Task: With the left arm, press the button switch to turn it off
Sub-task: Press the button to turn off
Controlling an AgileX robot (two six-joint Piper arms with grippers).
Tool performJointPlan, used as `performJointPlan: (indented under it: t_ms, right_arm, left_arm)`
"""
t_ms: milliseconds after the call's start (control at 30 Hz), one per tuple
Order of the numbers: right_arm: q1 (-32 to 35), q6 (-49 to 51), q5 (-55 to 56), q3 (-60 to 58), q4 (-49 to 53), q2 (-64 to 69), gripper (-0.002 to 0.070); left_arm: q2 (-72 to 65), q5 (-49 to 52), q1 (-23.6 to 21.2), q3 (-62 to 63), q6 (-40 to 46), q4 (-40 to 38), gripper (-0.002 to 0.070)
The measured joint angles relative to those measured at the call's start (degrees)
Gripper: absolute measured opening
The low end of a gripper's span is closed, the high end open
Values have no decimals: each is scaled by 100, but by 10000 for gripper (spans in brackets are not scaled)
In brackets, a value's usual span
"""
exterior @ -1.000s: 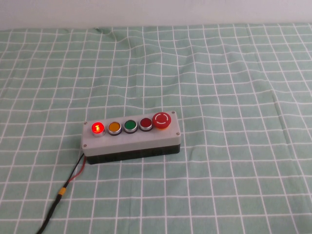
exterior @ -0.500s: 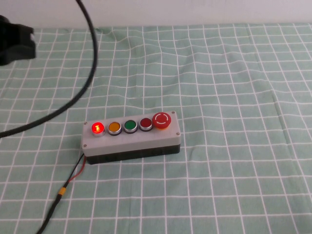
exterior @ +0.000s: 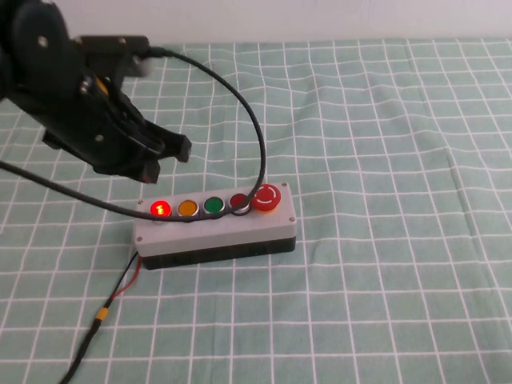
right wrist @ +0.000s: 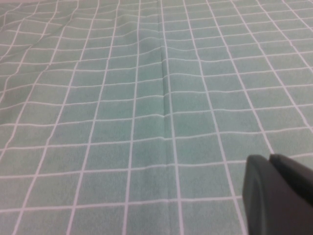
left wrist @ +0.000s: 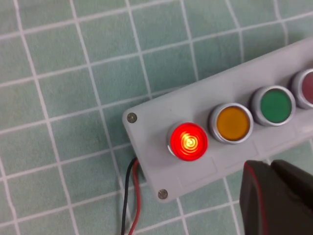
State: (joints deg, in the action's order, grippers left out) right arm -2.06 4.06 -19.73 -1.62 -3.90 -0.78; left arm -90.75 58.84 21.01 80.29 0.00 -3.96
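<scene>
Nearest to me in the high view, a dark cable [exterior: 92, 332] with red and black leads runs across the green checked cloth [exterior: 384, 304] that covers the tabletop, up to the left end of the grey box [exterior: 216, 228]. I see the box lying flat on the cloth a little left of centre, its row of buttons facing up. The button switch [exterior: 160, 210] sits at the left end of that row and glows bright red; the left wrist view shows it lit too [left wrist: 188, 141], with a screw at each near corner of the box lid. Beside it comes the orange button [exterior: 188, 209], then the green button [exterior: 214, 206], the darker red button [exterior: 239, 202] and, at the right end, the large red stop button [exterior: 266, 197].

Behind the box and to the left, I have the left arm [exterior: 60, 96] hanging over the cloth, its black cable [exterior: 248, 128] looping down across the button row. The left gripper [exterior: 164, 152] hovers just behind and above the lit switch, not touching it; its jaws look pressed together.

The right gripper [right wrist: 279, 193] shows only in its own wrist view, over bare cloth; its jaws are shut on nothing.
</scene>
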Motion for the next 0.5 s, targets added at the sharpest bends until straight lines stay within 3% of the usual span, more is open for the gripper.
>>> performJointPlan:
  t_ms: [500]
  right_arm:
    - [0,0,0,0,0,0,-16]
  left_arm:
    - [-1244,-436,0,57,-284,97,-3]
